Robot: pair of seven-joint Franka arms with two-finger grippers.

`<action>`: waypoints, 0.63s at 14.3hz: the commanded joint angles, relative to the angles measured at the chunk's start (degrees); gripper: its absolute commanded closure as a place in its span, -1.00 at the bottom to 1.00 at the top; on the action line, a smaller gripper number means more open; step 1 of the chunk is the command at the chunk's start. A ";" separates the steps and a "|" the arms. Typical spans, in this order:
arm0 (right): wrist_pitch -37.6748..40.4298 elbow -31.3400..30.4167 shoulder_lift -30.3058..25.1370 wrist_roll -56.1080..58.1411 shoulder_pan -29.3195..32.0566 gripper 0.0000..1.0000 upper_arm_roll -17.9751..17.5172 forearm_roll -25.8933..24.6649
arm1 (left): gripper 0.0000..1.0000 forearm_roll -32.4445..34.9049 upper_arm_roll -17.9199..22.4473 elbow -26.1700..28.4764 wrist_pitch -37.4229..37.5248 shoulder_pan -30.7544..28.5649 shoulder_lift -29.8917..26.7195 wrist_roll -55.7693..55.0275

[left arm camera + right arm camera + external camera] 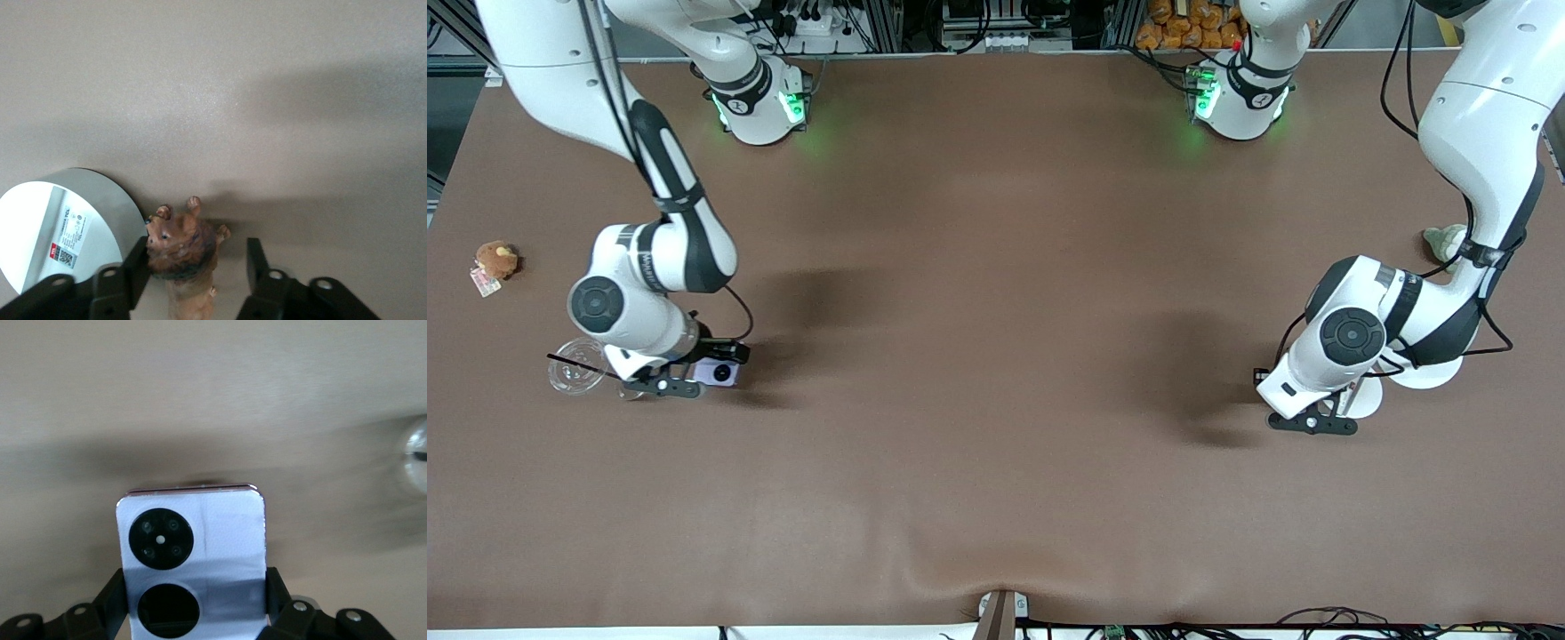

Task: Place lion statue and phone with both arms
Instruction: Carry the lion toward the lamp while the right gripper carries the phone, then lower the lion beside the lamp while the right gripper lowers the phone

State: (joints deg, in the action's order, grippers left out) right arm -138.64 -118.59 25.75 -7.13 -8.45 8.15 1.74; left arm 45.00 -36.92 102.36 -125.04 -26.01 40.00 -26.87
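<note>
Front view: right pincer (665, 388) is low at the right arm's end of the desk (996, 356), clamped on the phone (716, 372). The phone sticks out of the pincer toward the desk's middle, its lavender face turned up toward the cam. A clear cup (574, 377) sits just beside the pincer, toward the desk's edge; a brown plush toy (496, 260) lies farther from the front cam than the cup, well apart from it. Left pincer (1313, 422) is low at the left arm's end, just beside a white round object (1423, 372). The lion statue is hidden under the wrist here. A grey-green plush (1445, 240) lies farther from the front cam than the white object.

Left wrist view: lion statue (182, 250) sits between the left pincer's (197, 267) fingers, head pointing away from the wrist, long axis running along the fingers. One finger (137, 267) touches its flank; the other stands clear w/ a visible gap, so jaws look parted, grip let go or letting go. Can't tell if the statue rests on the desk yet. The white round object (60, 227) is just beside the touching finger.

Right wrist view: phone (191, 557) stands upright in the right pincer (193, 587), squeezed on both edges, long axis pointing away from the wrist, camera circles facing the lens. Its outer end looks close to the desk; contact unclear. Judgement: the coming move turns on lowering along that axis, then releasing.
</note>
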 commanded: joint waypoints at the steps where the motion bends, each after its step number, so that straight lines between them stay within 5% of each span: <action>1: -1.46 -0.86 0.96 0.45 1.42 0.10 -1.03 -0.68 | -1.00 0.96 -0.87 -0.23 -0.56 -0.71 -0.97 0.86; 9: -4.79 -0.42 3.34 4.75 4.32 -0.22 -1.12 -0.51 | -1.00 -0.52 -6.58 -0.32 8.40 -1.32 -7.56 0.86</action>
State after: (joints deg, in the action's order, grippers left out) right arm -142.23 -119.05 29.21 -4.53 -6.21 8.11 1.74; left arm 44.99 -41.46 101.28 -119.46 -26.16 35.07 -26.87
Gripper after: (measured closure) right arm 0.159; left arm 0.000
